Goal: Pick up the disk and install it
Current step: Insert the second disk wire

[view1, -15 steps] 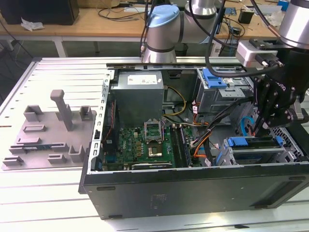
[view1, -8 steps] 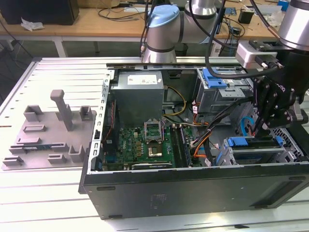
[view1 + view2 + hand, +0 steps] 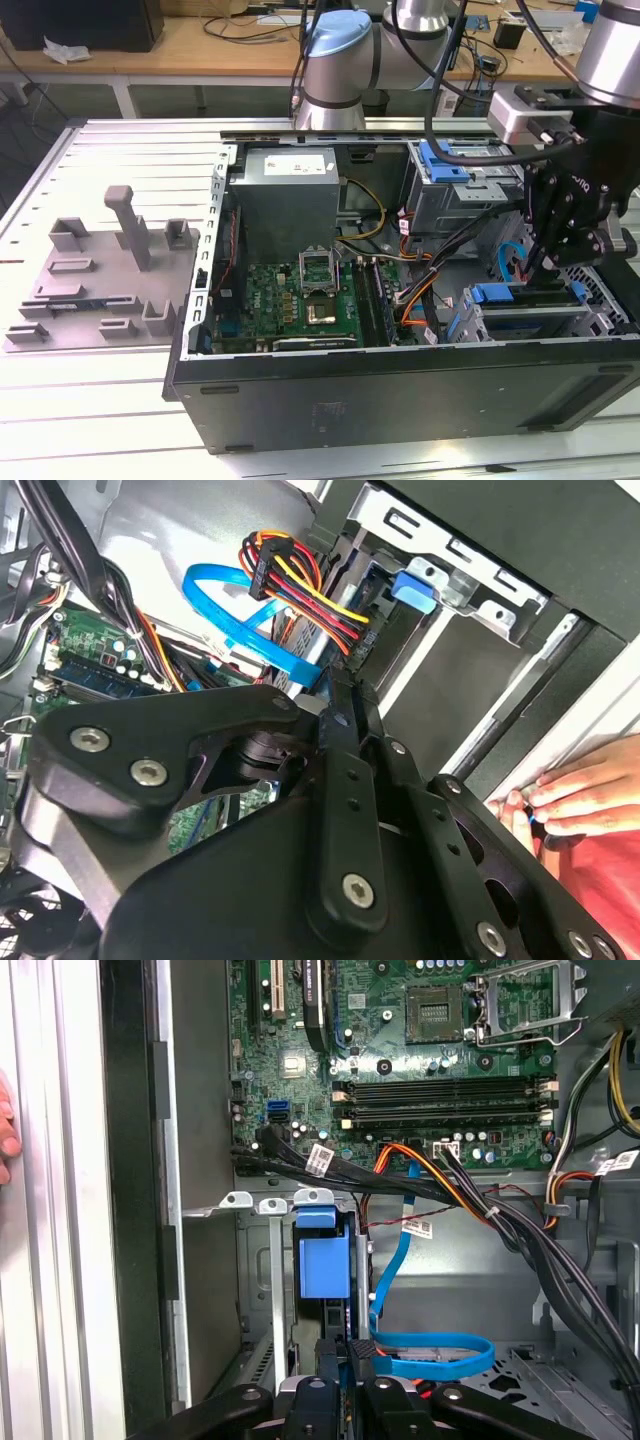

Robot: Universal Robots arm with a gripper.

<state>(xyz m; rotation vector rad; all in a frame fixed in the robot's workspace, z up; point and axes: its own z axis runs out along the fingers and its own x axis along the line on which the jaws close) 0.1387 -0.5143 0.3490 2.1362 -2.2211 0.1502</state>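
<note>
**One disk low in the tower case, gripper closed**

The disk [image 3: 530, 322], a flat silver-grey hard drive in a bright blue plastic carrier frame, stands on its edge in the corner of the open black computer tower case [image 3: 400, 395] at the exterior view's right, against the case's near wall. It appears to sit in a metal bay there, with the blue end of its carrier facing the case's middle. Its long axis runs along that near wall.

The black gripper [image 3: 548, 262] hangs inside the same corner of the case, closed, at the disk's upper edge, so the disk lies straight below it and slightly toward the near wall. In the first wrist view the gripper [image 3: 345, 1360] lines up with a blue plastic block [image 3: 325, 1260], probably the carrier's end. The gripper is clenched; whether it is in contact with the disk I cannot tell.

Bundled cables [image 3: 440, 265] cross the case floor beside the disk. A person's hand [image 3: 570, 792] is at the table's edge, clear of the case.
</note>
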